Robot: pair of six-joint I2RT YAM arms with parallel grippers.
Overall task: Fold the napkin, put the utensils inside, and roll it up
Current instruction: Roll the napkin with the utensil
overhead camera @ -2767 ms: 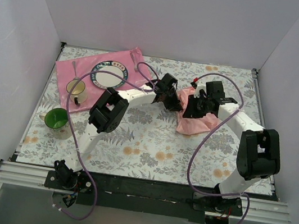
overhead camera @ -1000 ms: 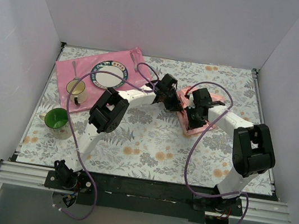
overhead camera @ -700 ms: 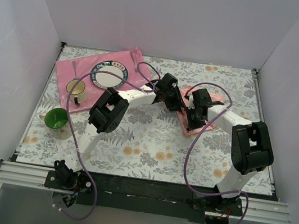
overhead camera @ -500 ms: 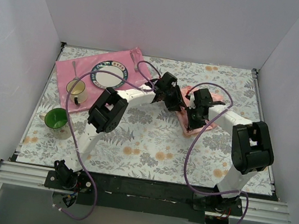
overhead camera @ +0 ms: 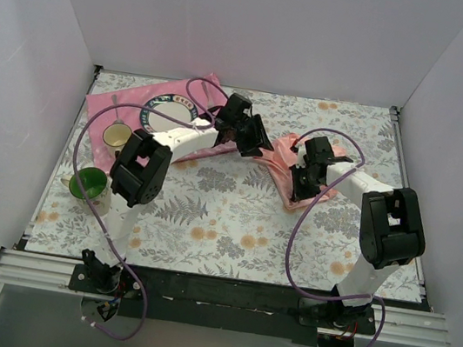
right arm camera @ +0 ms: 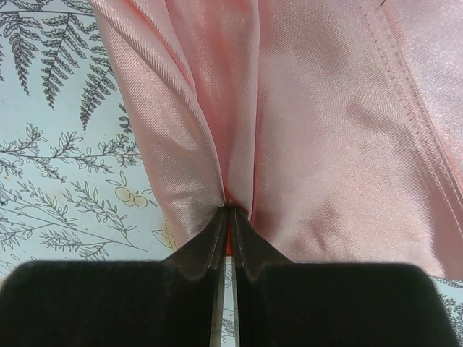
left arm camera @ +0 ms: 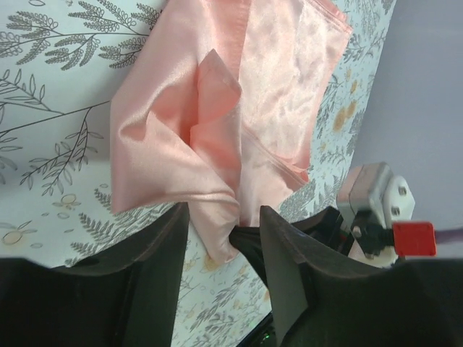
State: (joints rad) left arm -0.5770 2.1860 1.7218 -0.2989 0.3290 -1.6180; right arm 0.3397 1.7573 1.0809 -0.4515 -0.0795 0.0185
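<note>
The pale salmon-pink napkin (overhead camera: 285, 153) lies bunched and partly folded on the floral tablecloth, right of centre. My right gripper (overhead camera: 303, 181) sits over its near part and is shut on a pinched fold of the napkin (right arm camera: 325, 130), with the jaws (right arm camera: 229, 213) pressed together. My left gripper (overhead camera: 259, 144) is open just left of the napkin. In the left wrist view a loose corner of the napkin (left arm camera: 275, 87) hangs between its spread fingers (left arm camera: 224, 217), ungripped. A spoon (overhead camera: 116, 105) lies on the hot-pink mat; another utensil lies right of the plate.
A hot-pink mat (overhead camera: 101, 107) at the back left bears a patterned plate (overhead camera: 168, 116) and a yellow cup (overhead camera: 117, 134). A green cup (overhead camera: 86, 183) stands near the left edge. White walls close in the back and both sides.
My left gripper has let go and swung back and to the left, away from the napkin. My right gripper has drawn the napkin into a narrower fold and stays shut on it.
</note>
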